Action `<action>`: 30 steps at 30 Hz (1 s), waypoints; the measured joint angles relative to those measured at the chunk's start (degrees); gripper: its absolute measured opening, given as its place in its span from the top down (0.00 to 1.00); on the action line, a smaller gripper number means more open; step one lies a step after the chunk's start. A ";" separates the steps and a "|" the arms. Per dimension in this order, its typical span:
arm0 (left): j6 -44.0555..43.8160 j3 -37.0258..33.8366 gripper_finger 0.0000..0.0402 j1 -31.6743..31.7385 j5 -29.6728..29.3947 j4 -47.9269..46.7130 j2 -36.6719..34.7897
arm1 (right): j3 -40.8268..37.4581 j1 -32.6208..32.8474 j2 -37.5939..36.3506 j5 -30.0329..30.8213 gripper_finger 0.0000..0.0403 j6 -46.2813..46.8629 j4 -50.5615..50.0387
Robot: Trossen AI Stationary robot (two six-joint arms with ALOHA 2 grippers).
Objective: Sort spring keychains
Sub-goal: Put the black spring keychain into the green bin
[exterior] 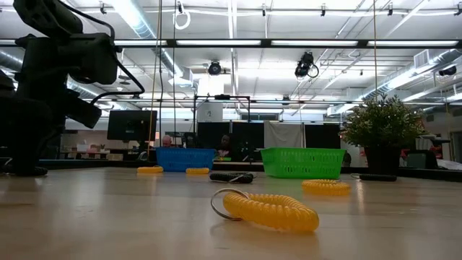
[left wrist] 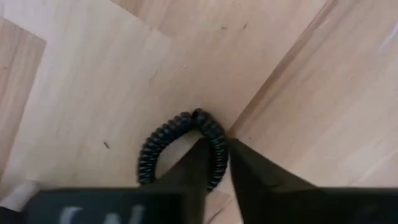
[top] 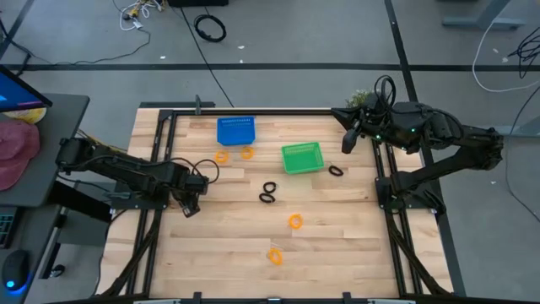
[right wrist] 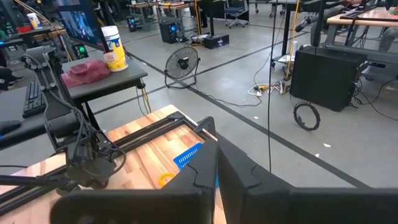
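The left gripper [left wrist: 214, 163] pinches a black keychain [left wrist: 177, 140] low at the table's left side; it should lift straight up before carrying it toward a basket. Other keychains lie mid-table. The right gripper [top: 348, 139], raised at the far right, has its fingers together, empty.

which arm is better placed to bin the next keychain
Left. Its left gripper already has its jaws pinched on a black keychain at the table's left side; the right gripper hangs raised by the far right corner, empty.
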 joint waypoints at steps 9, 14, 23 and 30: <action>-4.04 1.38 0.97 -0.06 -0.90 0.29 0.17 | 0.00 0.02 0.00 0.00 0.96 0.00 0.05; -3.15 6.16 0.98 -0.23 -4.09 0.25 0.14 | 0.00 0.02 0.00 0.00 0.96 0.00 0.48; 7.93 20.36 0.98 -0.26 -12.18 0.39 0.11 | 0.00 0.00 0.00 -0.02 0.96 0.00 0.81; 14.57 31.53 0.98 -0.26 -15.80 0.34 0.09 | 0.00 0.01 0.00 -0.02 0.96 0.00 0.85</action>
